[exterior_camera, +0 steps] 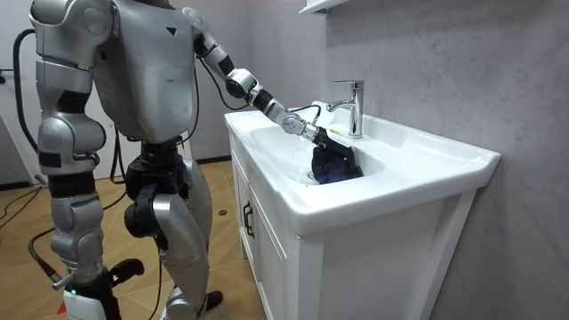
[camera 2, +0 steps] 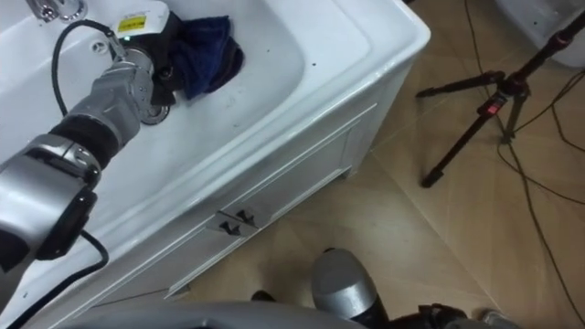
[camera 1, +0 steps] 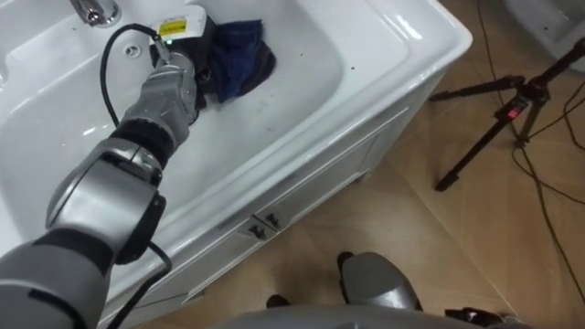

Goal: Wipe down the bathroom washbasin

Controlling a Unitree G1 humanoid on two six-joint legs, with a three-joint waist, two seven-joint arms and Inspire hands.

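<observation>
A white basin [camera 1: 306, 64] is set in a white vanity top. Bunched near the basin's far side lies a dark blue cloth [camera 1: 239, 57], below the tap. My left arm reaches in from the lower left, and my left hand [camera 1: 183, 41] sits on the cloth's left edge with its dark fingers curled into the fabric. The room view has the cloth [exterior_camera: 336, 165] low in the bowl under my left hand [exterior_camera: 322, 136]. My right hand [exterior_camera: 89, 283] hangs by my side at the room view's left.
A chrome tap [exterior_camera: 354, 107] stands at the back of the basin. The white cabinet front [camera 1: 302, 196] below has small dark door handles [camera 1: 260, 224]. A black tripod [camera 1: 512, 110] stands on the wooden floor to my right. I stand close against the vanity.
</observation>
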